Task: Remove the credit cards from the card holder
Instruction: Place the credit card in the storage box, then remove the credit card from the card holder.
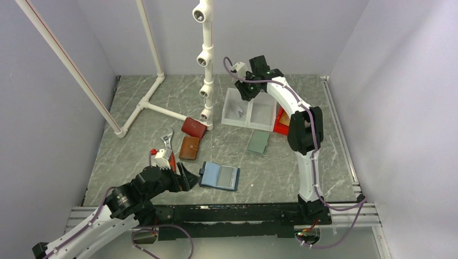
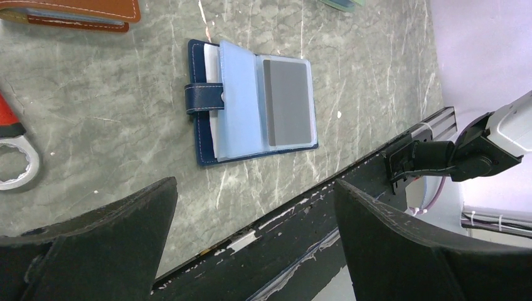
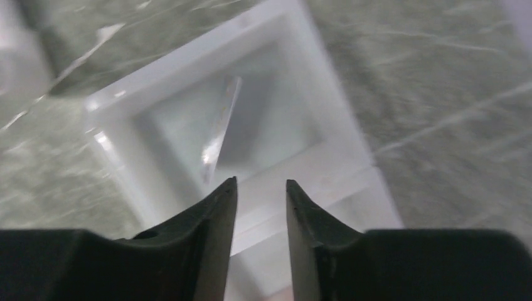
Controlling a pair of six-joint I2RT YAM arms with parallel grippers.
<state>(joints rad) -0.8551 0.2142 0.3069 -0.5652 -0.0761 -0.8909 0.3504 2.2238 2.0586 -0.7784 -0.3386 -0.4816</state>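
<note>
Lower left, the left gripper (image 1: 185,178) gapes wide, empty, just beside the card holder (image 1: 220,176), which lies open close to the table's (image 1: 281,167) near edge. Upper centre, the right gripper (image 3: 260,184) hangs over a white bin (image 3: 188,69), fingers narrowly parted, empty; a card (image 3: 219,125) leans inside.

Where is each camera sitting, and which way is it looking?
Top external: high up behind the robot, looking down on the grey marbled table; left arm and right arm show.
Left wrist: on the left arm, facing down at the open navy and light-blue card holder; left pincer, wide open.
Right wrist: on the right arm, facing into the white plastic bin; right pincer, slightly open.
Shared: top and left wrist both see the card holder.
</note>
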